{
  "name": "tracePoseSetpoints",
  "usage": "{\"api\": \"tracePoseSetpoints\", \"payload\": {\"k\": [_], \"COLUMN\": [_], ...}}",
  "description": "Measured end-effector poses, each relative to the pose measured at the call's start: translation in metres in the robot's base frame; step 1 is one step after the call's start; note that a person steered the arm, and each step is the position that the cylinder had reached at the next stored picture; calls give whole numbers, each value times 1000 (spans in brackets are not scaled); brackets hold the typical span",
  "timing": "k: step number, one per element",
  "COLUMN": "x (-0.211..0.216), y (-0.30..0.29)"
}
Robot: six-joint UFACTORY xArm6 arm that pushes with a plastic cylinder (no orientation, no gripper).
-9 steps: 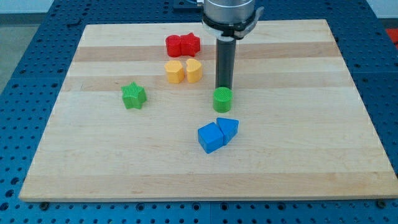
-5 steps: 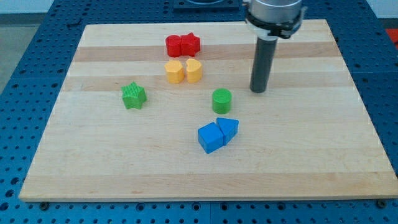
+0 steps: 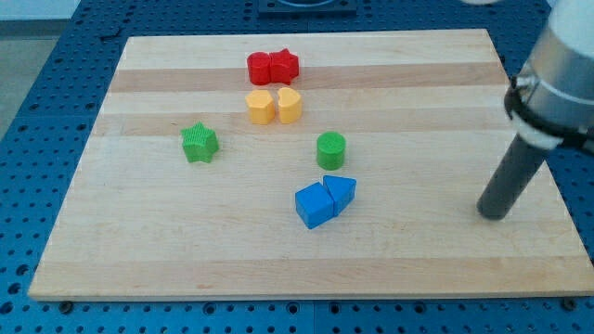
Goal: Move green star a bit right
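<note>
Wooden board (image 3: 139, 250): two red, two yellow, two green, two blue blocks

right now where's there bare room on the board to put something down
Bare room: the whole strip along the view's bottom below the blue blocks, the left side around the green star, and the right side between the green cylinder and my tip. Crowded: the middle, where red and yellow blocks cluster.
</note>
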State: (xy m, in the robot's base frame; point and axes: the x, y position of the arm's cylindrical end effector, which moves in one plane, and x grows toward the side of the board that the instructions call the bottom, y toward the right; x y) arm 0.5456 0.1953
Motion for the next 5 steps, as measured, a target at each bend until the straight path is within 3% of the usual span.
{"api": "tracePoseSetpoints", "payload": {"k": [1, 3, 5], "x": [35, 60, 62], "y": [-41, -178, -373]}}
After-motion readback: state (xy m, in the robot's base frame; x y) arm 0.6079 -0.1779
